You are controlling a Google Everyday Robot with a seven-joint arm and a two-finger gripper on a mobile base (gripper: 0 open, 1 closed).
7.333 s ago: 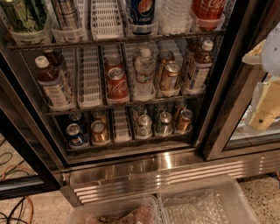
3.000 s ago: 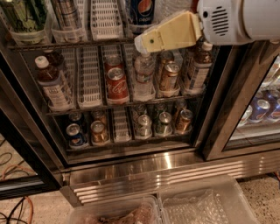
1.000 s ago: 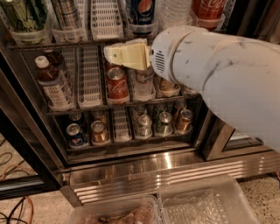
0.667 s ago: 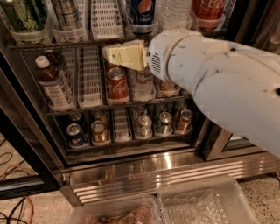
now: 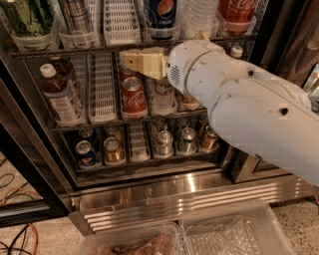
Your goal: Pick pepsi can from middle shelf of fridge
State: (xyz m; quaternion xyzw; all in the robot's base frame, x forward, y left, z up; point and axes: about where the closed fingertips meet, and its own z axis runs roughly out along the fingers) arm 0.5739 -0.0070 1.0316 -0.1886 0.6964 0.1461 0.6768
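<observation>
The pepsi can (image 5: 160, 12), dark blue with the round globe logo, stands in a clear front cup on the top shelf (image 5: 99, 48) in view of the fridge (image 5: 35, 149), at the top of the camera view. My gripper (image 5: 125, 60), cream-coloured on a big white arm (image 5: 239, 104), points left just below the shelf's front rail. It is below and slightly left of the pepsi can, apart from it, and above a red Coca-Cola can (image 5: 133, 97). The arm hides much of the right side of the racks.
A red cola can (image 5: 237, 12), a water bottle (image 5: 198, 15) and other drinks share the middle shelf. Brown bottles (image 5: 57, 94) stand lower left. Small cans (image 5: 113, 149) fill the bottom rack. Below are the ribbed steel panel (image 5: 174, 196) and clear plastic bins (image 5: 234, 234).
The arm came in from the right and swept left across the fridge front. In the last second the gripper has hardly moved.
</observation>
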